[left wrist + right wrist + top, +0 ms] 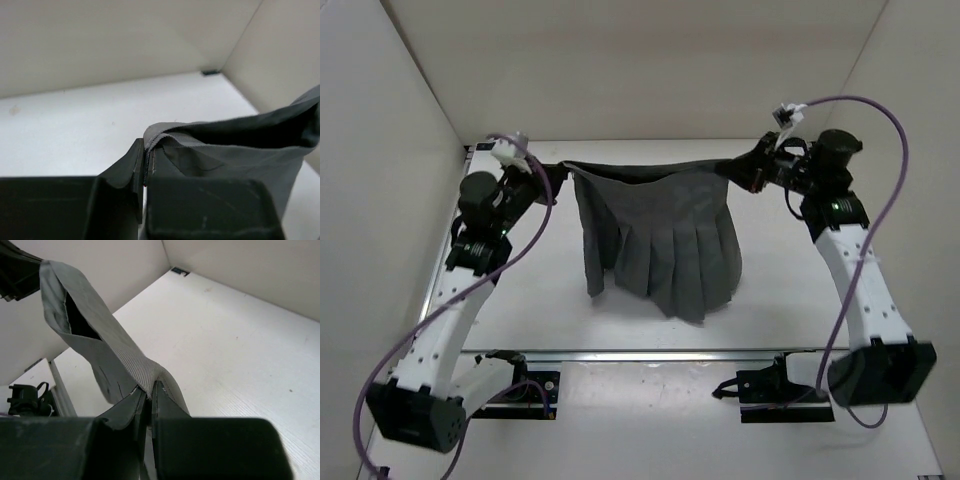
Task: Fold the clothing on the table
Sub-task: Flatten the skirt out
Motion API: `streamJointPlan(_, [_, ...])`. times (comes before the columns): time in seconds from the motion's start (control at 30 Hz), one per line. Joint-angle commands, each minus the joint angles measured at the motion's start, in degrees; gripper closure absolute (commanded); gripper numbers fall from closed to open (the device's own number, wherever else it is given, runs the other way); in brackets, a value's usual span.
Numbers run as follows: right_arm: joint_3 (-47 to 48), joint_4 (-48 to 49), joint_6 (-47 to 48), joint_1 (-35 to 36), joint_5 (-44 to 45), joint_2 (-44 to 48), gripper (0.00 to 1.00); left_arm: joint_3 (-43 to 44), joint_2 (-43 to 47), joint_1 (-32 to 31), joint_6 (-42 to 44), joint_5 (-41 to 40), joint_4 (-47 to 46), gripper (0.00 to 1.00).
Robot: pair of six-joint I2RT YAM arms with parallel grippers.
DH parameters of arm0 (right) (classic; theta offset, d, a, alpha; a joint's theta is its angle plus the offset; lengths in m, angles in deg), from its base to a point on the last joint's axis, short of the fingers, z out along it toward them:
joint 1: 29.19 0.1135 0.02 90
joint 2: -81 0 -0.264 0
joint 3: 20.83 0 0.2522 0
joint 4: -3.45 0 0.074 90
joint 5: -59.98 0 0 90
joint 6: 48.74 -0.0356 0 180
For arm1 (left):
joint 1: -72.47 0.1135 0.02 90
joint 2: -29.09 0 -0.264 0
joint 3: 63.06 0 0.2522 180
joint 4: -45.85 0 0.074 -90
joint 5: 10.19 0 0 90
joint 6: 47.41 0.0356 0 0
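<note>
Both pairs of jaws are pressed together on fabric, each pinching one end of the waistband.

From the top camera, I see the left gripper and the right gripper holding the clothing stretched between them over the far part of the table. The pleats hang toward me. The hem looks to rest on the surface, though I can't be sure from above.

On the left wrist camera, the fingers clamp the ribbed waistband edge, and the grey cloth runs off to the right above the white tabletop.

On the right wrist camera, the fingertips nip a corner of the waistband, which rises away to the upper left, sagging open.
</note>
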Motion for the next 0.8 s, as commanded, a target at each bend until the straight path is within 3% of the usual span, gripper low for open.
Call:
streamJointPlan(0.0, [5.34, 4.13, 1.66, -0.61, -5.45, -8.70, 1.00, 4.59, -7.64, 2.03, 2.58, 0.71, 2.34, 1.00])
streamJointPlan(0.13, [15.08, 3.80, 4.38, -1.22, -5.70, -15.03, 1.00, 14.68, -14.77, 3.61, 5.13, 0.62, 4.53, 1.00])
streamJointPlan(0.23, [28.77, -0.93, 6.32, -2.98, -5.28, -19.07, 1.00, 22.41, -16.54, 4.58, 7.23, -0.86, 8.48, 1.00])
streamJointPlan(0.37, [34.00, -2.54, 6.85, -3.25, -6.32, -21.98, 1.00, 25.00, -15.67, 3.44, 9.53, -3.41, 10.95, 1.00])
streamJointPlan(0.5, [24.55, -0.87, 7.82, -3.25, -7.47, -22.34, 1.00, 17.19, -12.77, 2.64, 7.69, -3.69, 8.07, 1.00])
streamJointPlan(0.57, [15.58, 2.02, 8.78, -2.19, -5.02, -19.90, 1.00, 9.39, -10.66, 1.25, 7.42, -4.65, 7.26, 1.00])
streamJointPlan(0.63, [0.86, 9.20, 8.09, -1.58, -3.26, -17.26, 1.00, 2.63, -8.21, -0.42, 6.11, -6.84, 5.52, 1.00])
streamJointPlan(0.77, [-17.03, 14.86, 8.17, 2.89, 1.56, -11.72, 1.00, -13.29, -3.11, -3.59, -1.43, -8.16, 5.06, 0.97])
